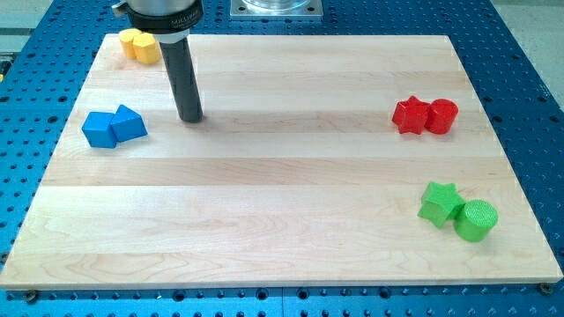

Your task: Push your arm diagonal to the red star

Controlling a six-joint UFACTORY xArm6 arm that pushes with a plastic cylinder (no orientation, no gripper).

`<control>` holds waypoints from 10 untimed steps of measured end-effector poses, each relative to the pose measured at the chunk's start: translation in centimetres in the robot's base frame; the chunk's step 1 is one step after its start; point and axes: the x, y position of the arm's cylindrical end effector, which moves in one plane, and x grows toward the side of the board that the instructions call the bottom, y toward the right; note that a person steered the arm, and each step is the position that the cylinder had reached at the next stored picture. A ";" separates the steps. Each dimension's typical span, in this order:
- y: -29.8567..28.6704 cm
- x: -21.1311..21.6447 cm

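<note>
my tip [190, 117] is resting on the wooden board [282, 255] in the upper left of the frame, a bare rod with no jaws, touching no block. two blue blocks [113, 127] are sitting just to its left, yellow blocks [139, 44] above. red star [409, 115] is lying far right, touching the red cylinder [442, 116]. green star [440, 203] and green cylinder [477, 220] are sitting lower right.

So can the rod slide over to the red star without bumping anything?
Probably yes. My tip sits near the blue blocks at the view's left, and the red star is far right. Only bare board lies between them.
</note>
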 end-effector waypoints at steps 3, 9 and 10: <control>-0.3 -0.2; 19.5 -4.8; 19.3 -5.1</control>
